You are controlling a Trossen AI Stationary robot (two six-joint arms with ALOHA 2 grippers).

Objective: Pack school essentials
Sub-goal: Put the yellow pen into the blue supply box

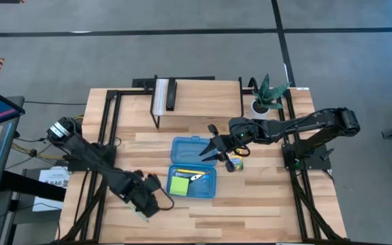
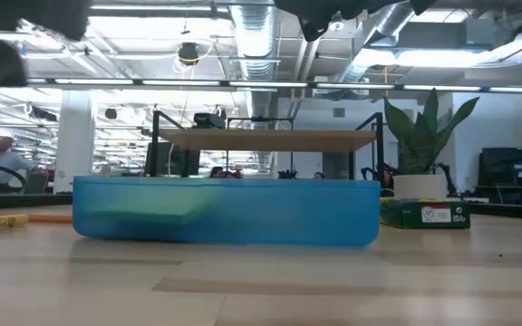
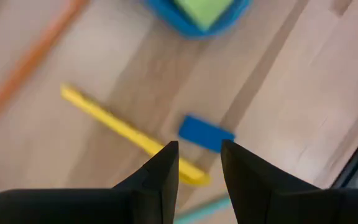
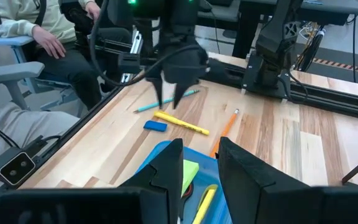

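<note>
A blue case lies open on the table, lid toward the far side and base toward the near side. The base holds a lime-green sticky-note pad and a yellow pencil. Left of the case, flat on the wood, lie a blue eraser, a yellow pencil, an orange pencil and a light-blue pen. My left gripper hangs open above them, pointing down, fingertips just short of the eraser. My right gripper is open and holds nothing, up over the case lid. A crayon box lies right of the case.
A potted plant stands at the far right, and a wooden stand along the far edge. Black frame rails border the table's left and right sides. A seated person shows beyond the left edge. Bare wood lies near the front edge.
</note>
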